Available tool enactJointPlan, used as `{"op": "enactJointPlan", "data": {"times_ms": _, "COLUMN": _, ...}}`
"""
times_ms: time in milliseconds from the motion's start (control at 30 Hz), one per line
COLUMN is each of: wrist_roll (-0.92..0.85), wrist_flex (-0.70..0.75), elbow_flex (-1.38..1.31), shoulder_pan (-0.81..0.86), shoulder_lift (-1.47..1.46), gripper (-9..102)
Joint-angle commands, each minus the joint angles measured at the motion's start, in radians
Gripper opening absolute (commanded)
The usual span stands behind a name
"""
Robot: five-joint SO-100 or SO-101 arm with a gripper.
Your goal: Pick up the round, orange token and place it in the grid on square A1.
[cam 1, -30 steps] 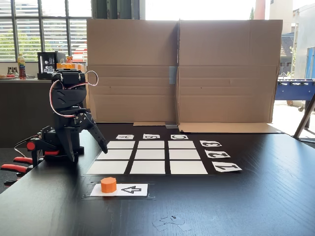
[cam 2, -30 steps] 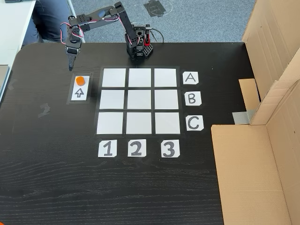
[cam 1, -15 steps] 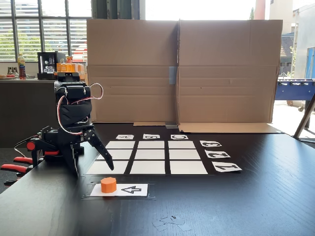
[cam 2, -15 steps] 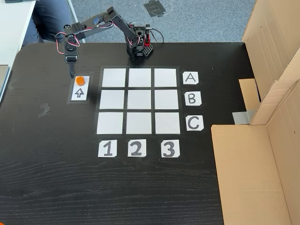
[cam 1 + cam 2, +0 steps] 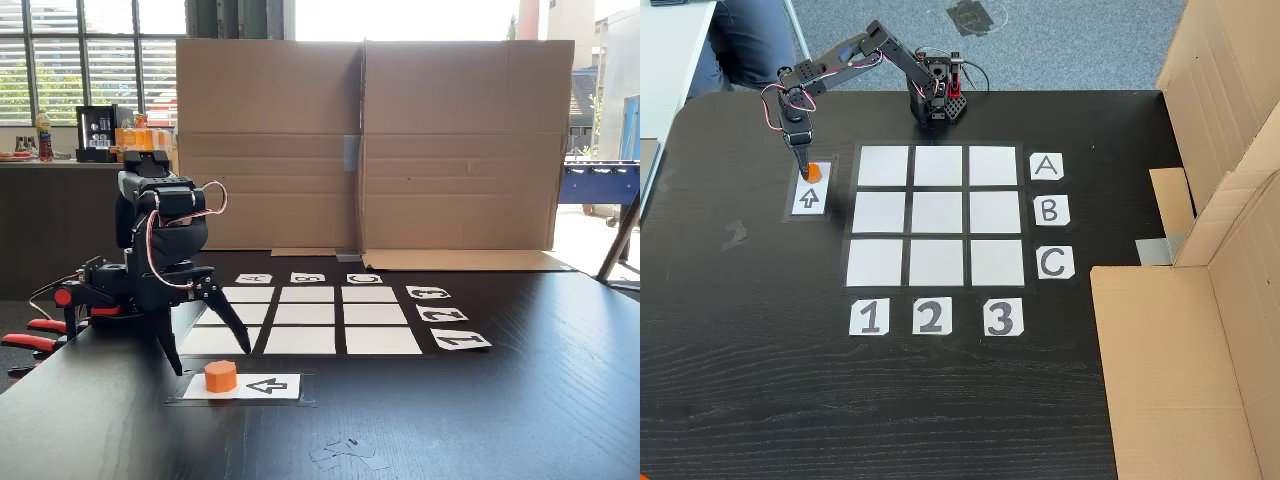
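The token (image 5: 221,376) sits on the arrow card (image 5: 262,386), beside the grid (image 5: 306,318). The gripper (image 5: 208,361) hangs above the token, jaws spread. Centre, lower straight, then close squarely around the token.

Open gripper poised over the orange token

In a fixed view the gripper (image 5: 210,362) hangs with its two fingers spread wide apart, tips low near the black table (image 5: 480,420). The orange token (image 5: 221,376) sits just below and between them on the white arrow card (image 5: 262,386). The grid (image 5: 308,315) lies beyond, to the right in this view.
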Motion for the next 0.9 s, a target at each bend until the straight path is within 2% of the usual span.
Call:
{"op": "enactJointPlan", "data": {"times_ms": 0, "wrist_roll": -0.003, "wrist_flex": -0.005, "elbow_flex": -0.025, "shoulder_pan": -0.025, "shoulder_lift": 0.006, "gripper": 37}}
{"op": "enactJointPlan", "data": {"times_ms": 867, "wrist_roll": 0.003, "wrist_flex": -0.026, "elbow_flex": 0.058, "shoulder_pan": -0.051, "shoulder_lift": -0.009, "gripper": 37}}
